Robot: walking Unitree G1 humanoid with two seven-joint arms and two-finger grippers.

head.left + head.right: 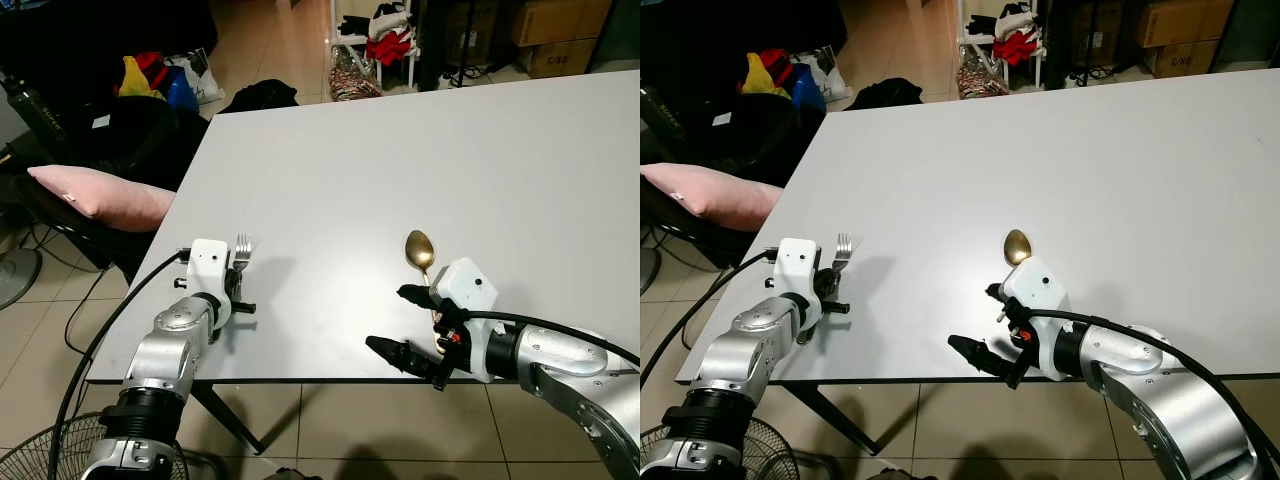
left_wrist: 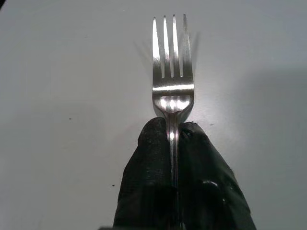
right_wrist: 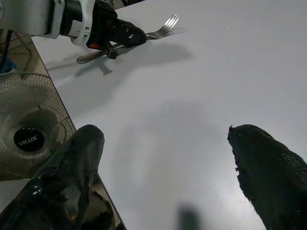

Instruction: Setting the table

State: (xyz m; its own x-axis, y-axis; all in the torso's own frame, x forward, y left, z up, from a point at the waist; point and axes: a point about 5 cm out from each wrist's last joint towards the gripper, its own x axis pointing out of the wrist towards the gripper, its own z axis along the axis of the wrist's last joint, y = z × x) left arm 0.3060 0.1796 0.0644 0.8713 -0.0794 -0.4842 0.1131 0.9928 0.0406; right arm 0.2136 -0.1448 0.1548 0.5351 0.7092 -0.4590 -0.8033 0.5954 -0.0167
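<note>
A silver fork [image 2: 172, 72] is pinched by its neck in my left gripper [image 2: 170, 128], which is shut on it just above the grey table [image 1: 450, 150] near the front left corner. Its tines [image 1: 243, 245] point away from me. A gold spoon [image 1: 420, 250] lies on the table near the front edge, its bowl facing up and its handle partly hidden behind my right gripper. My right gripper [image 1: 405, 322] stands open beside the spoon's handle end, one finger over the table edge, nothing between its fingers [image 3: 72, 167]. The right wrist view also catches the fork [image 3: 165, 26].
A pink cushion [image 1: 100, 192] rests on a dark chair left of the table. A floor fan [image 3: 29, 139] stands below the front left corner. Clothes, bags and a rack [image 1: 375, 45] crowd the far floor, with cardboard boxes [image 1: 555, 30] at the back right.
</note>
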